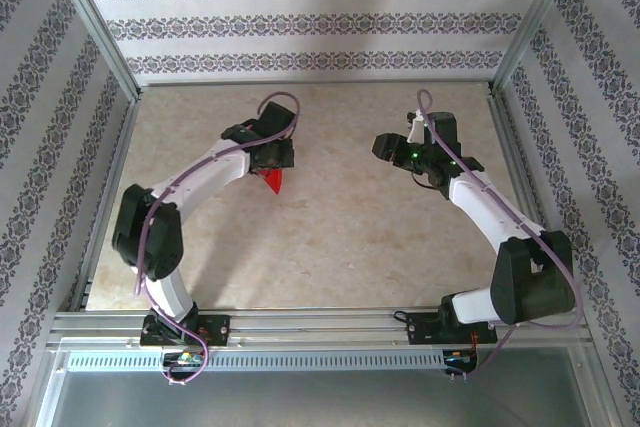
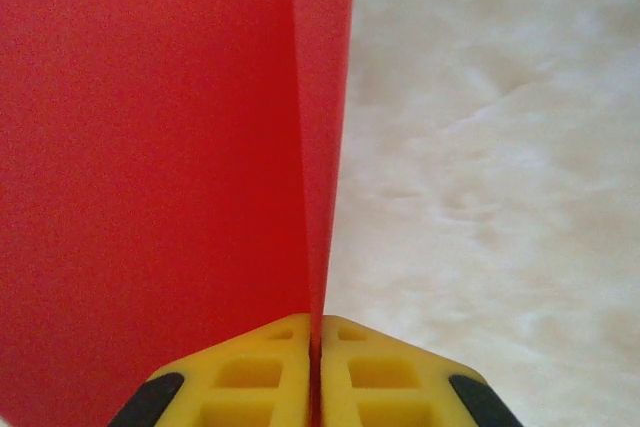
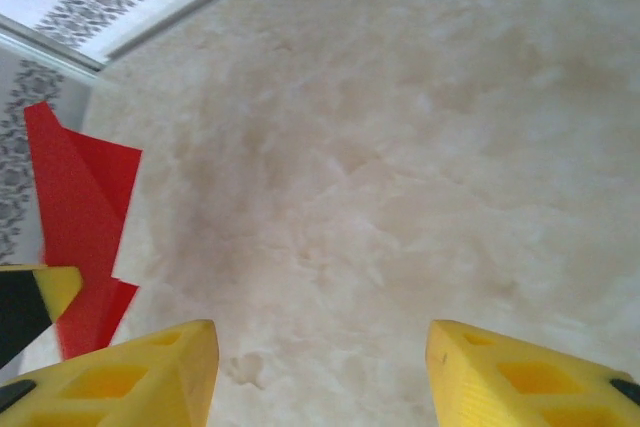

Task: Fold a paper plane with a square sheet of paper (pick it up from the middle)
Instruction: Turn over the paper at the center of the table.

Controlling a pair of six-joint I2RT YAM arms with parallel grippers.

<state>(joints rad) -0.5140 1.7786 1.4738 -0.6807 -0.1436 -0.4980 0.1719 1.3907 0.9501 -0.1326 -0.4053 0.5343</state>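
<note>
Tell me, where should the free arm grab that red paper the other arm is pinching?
Probably the free flap of the red paper, away from the fold that the left gripper pinches. The open right gripper could come in from the robot's right, one finger on each face, since the sheet is thin and looks unsupported there.

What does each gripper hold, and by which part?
The left gripper pinches the folded red paper by an upright fold; the right gripper holds nothing.
</note>
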